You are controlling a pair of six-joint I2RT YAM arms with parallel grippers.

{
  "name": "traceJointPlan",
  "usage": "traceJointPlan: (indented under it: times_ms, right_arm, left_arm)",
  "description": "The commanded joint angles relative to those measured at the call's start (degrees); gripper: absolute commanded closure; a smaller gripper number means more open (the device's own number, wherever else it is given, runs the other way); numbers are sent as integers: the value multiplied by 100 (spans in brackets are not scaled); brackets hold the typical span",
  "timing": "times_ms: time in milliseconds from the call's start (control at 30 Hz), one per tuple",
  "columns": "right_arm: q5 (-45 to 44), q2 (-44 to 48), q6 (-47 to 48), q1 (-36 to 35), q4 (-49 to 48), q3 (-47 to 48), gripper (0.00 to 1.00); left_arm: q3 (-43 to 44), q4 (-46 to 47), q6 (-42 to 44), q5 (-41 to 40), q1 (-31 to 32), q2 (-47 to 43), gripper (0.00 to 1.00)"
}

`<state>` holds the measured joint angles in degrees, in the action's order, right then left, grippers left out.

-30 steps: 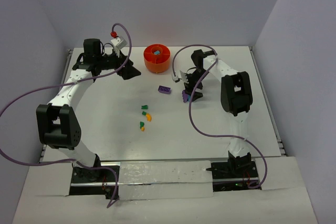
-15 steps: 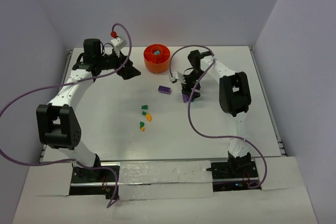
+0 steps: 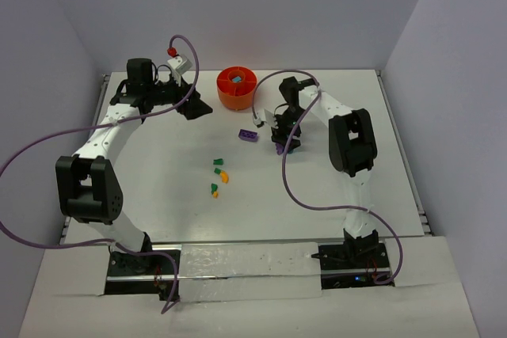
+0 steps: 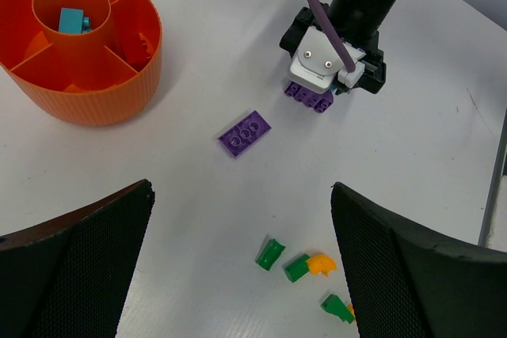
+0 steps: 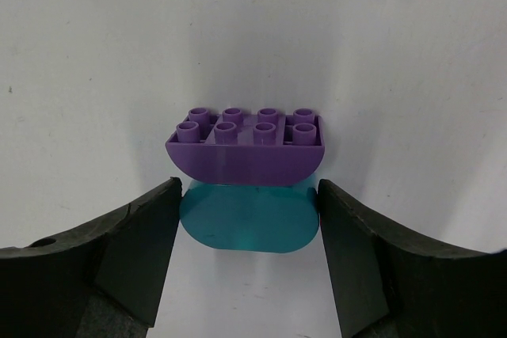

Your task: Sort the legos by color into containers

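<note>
Purple brick (image 5: 245,154), teal brick (image 5: 249,231), right tool (image 5: 249,199) flanking

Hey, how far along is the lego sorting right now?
Done: one teal brick sits in the centre ring of the orange tub. In hand: the right gripper straddles a teal piece lying against a curved purple brick; whether it is clamped is unclear. Left: the flat purple plate and the green and orange bricks lie loose on the table. The left gripper is open and empty.
</note>
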<state>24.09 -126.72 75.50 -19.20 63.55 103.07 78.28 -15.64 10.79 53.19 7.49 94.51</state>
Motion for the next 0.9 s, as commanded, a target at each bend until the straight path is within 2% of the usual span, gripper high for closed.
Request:
traceJointPlan:
  times_ms: [0, 167, 300, 467, 533, 567, 633, 667, 700, 733, 767, 867]
  right_arm:
    - [-132, 62, -51, -14, 26, -8, 26]
    - [-119, 28, -40, -14, 103, 43, 25]
    - [-102, 55, -35, -14, 161, 73, 17]
    - [-116, 43, -16, -5, 151, 79, 18]
    - [-158, 69, 9, -5, 35, -40, 26]
    - [-159, 87, 9, -5, 29, -44, 26]
    - [-166, 157, 44, -14, -97, -218, 37]
    - [-130, 194, 52, -14, -97, -277, 53]
    - [-124, 200, 45, -14, -97, -309, 55]
    - [-73, 258, 15, -14, -104, -335, 64]
    - [19, 345, -25, -7, -113, -340, 69]
    - [333, 569, -216, 12, -138, -308, 78]
  left_arm:
    - [219, 179, 11, 71, 34, -5, 1]
    - [191, 199, -31, 73, 34, -3, 1]
    - [161, 317, -220, 105, 25, 24, 1]
    - [143, 421, -324, 112, 25, 24, 1]
    - [126, 421, -323, 95, 25, 14, 1]
    - [124, 413, -324, 95, 25, 6, 1]
    - [81, 459, -352, 86, 25, -12, 1]
    - [37, 525, -418, 79, 25, -27, 1]
    - [0, 535, -495, 78, 25, -29, 1]
    - [-78, 623, -660, 85, 18, -51, 1]
    - [-141, 688, -780, 120, 16, -69, 1]
    - [-503, 1168, -1602, 113, 16, -181, 1]
